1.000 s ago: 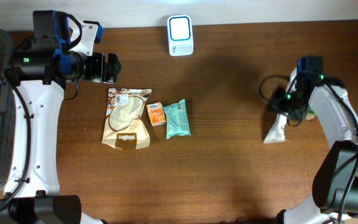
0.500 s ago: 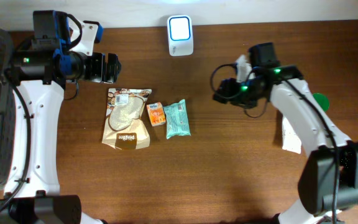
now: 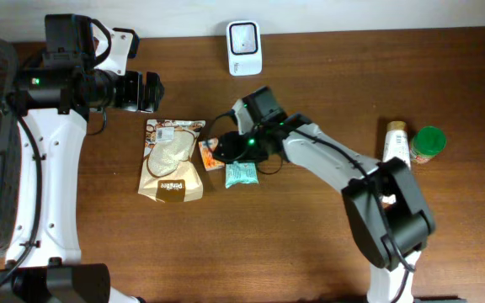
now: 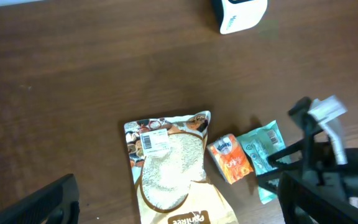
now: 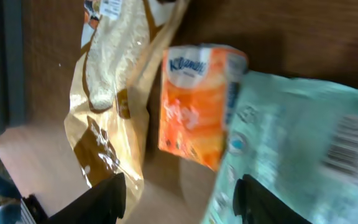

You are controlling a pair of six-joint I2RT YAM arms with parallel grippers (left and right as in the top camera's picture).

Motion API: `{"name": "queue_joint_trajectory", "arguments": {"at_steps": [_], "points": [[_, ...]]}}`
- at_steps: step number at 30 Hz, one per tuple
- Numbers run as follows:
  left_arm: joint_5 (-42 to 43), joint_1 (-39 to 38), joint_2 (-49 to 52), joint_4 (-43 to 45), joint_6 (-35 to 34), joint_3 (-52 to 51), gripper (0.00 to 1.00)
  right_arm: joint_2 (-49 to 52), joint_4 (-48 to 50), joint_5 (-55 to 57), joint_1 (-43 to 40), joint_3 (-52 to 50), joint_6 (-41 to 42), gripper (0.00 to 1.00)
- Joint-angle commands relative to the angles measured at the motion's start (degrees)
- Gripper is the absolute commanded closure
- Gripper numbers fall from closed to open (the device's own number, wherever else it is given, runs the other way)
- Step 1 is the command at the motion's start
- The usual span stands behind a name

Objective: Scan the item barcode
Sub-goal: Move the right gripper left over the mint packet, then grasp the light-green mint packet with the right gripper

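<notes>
Unlike overhead, right wrist shows likely barcode (image 5: 353,144) on teal packet (image 5: 284,149).

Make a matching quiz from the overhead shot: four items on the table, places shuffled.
Things:
1. scanner
2. rice bag
3. orange packet
4. green-lidded jar

Places:
a. between the rice bag and the mint pouch
b. right side of the table, beside the white tube
c. far edge, near the middle
d. leftmost of the three packs

Pairs: 1-c, 2-d, 3-a, 4-b
</notes>
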Motion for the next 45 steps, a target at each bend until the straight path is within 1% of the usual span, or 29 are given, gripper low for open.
{"name": "queue_joint_trajectory", "arguments": {"at_steps": [1, 5, 11, 13, 19, 22, 29, 31, 33, 36, 39, 45], "points": [[0.20, 0.15, 0.17, -0.04, 0.94, 0.20, 0.01, 2.51, 1.44, -0.33, 2.23, -0.37, 3.80, 0.45], [0.20, 0.15, 0.17, -0.04, 0.94, 0.20, 0.01, 3.21, 0.50, -0.31, 3.63, -0.37, 4.15, 0.45], [0.20, 0.15, 0.17, -0.04, 0.94, 0.20, 0.01, 3.19, -4.02, 0.22, 3.04, -0.37, 3.45, 0.48], [0.20, 0.15, 0.17, -0.04, 0.94, 0.20, 0.01, 3.19, -6.01, 0.37, 1.70, -0.31, 1.14, 0.49], [0.20, 0.15, 0.17, -0.04, 0.94, 0.20, 0.01, 2.05, -16.11, 0.35, -4.04, 0.81, -7.30, 0.48], [0.20, 0.15, 0.17, -0.04, 0.94, 0.20, 0.01, 1.46, -18.69, 0.35, -5.75, 1.86, -11.19, 0.45], [0.20, 0.15, 0.17, -0.04, 0.94, 0.20, 0.01, -2.56, -25.05, 0.11, -9.22, 6.71, -14.23, 0.44], [0.20, 0.15, 0.17, -0.04, 0.94, 0.20, 0.01, -4.52, -27.21, -0.24, -11.61, 7.98, -14.82, 0.43], [0.20, 0.15, 0.17, -0.04, 0.94, 0.20, 0.01, -6.60, -28.63, -0.79, -15.63, 8.04, -15.87, 0.39], [0.20, 0.15, 0.17, -0.04, 0.94, 0.20, 0.01, -6.25, -29.51, -1.36, -19.47, 7.58, -15.89, 0.38], [0.20, 0.15, 0.17, -0.04, 0.94, 0.20, 0.01, -5.35, -28.06, -4.94, -21.57, 4.55, -16.57, 0.38], [0.20, 0.15, 0.17, -0.04, 0.94, 0.20, 0.01, -3.19, -19.12, -9.79, -21.73, -2.36, -16.90, 0.38]]}}
